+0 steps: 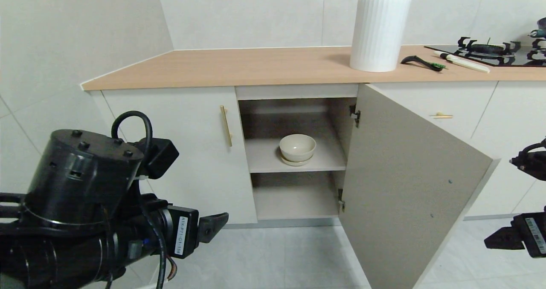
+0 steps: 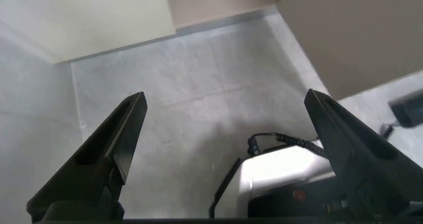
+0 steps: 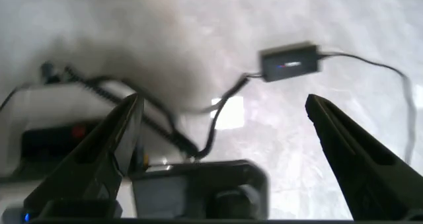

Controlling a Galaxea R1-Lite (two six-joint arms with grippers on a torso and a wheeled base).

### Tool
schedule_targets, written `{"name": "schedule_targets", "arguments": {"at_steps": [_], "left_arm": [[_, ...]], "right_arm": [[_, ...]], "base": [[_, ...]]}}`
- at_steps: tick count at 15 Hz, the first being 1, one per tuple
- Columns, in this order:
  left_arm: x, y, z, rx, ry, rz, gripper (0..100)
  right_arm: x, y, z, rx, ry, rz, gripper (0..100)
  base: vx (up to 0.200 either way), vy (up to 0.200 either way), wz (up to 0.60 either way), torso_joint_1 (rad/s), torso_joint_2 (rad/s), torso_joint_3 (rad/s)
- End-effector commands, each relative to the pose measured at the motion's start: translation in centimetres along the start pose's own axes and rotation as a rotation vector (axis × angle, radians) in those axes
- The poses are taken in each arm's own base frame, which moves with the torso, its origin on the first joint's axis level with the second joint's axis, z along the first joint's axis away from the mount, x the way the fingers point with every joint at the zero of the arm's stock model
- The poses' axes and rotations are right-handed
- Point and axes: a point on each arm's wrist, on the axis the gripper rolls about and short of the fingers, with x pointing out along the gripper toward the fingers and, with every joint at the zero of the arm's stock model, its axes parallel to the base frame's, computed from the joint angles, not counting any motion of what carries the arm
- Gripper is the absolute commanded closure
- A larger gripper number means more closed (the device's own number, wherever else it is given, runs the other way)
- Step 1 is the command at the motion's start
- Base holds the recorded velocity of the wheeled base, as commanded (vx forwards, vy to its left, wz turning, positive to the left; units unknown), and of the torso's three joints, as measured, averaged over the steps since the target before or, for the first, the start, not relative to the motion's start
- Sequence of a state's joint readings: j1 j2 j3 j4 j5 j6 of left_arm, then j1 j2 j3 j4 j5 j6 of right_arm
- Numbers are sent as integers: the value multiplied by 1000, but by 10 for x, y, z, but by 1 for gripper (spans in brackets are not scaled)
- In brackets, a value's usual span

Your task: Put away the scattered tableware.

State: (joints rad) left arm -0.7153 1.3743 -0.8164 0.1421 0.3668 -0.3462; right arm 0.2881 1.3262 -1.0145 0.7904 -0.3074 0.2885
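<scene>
A beige bowl [image 1: 297, 146] sits on a matching plate [image 1: 294, 162] on the middle shelf of the open cabinet [image 1: 294, 110]. My left gripper [image 1: 213, 227] hangs low in front of the closed left door, well short of the shelf. In the left wrist view the left gripper [image 2: 228, 118] is open over the floor tiles with nothing between its fingers [image 2: 115, 141]. My right gripper [image 1: 503, 239] is low at the far right, beyond the open door. Seen in the right wrist view, the right gripper [image 3: 225, 125] is open above the floor and holds nothing.
The cabinet door [image 1: 405, 186] swings far out toward me between the two arms. On the wooden counter [image 1: 239, 67] stand a tall white ribbed canister [image 1: 379, 33], a black peeler [image 1: 422, 62] and a white-handled knife [image 1: 463, 62], with a gas hob [image 1: 490, 50] at the right. The lower shelf [image 1: 294, 201] is bare.
</scene>
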Motion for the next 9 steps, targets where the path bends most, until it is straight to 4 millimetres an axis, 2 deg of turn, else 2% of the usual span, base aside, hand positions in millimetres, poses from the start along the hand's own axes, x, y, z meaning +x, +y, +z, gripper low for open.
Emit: {"name": "schedule_targets", "arguments": {"at_steps": [1,5,6,8,9], "left_arm": [[1,0,0,0,1,1,0],[1,0,1,-5,-1,4,0],[2,1,1,-9,-1,6,0],[2,1,2,-10,-2,7,0],[2,1,2,-10,-2,7,0]], "right_arm": [[7,-24,15,87,-1,-85,0],[46,-36,43,196,-25,-138,0],[60,-38,52,224,-46,-143,0],[80,-35,57,241,-96,-132,0],[80,-35,57,241,-96,-132,0]], "base": [[0,0,0,0,0,0],[0,0,0,0,0,0],[0,0,0,0,0,0],[0,0,0,0,0,0],[0,0,0,0,0,0]]}}
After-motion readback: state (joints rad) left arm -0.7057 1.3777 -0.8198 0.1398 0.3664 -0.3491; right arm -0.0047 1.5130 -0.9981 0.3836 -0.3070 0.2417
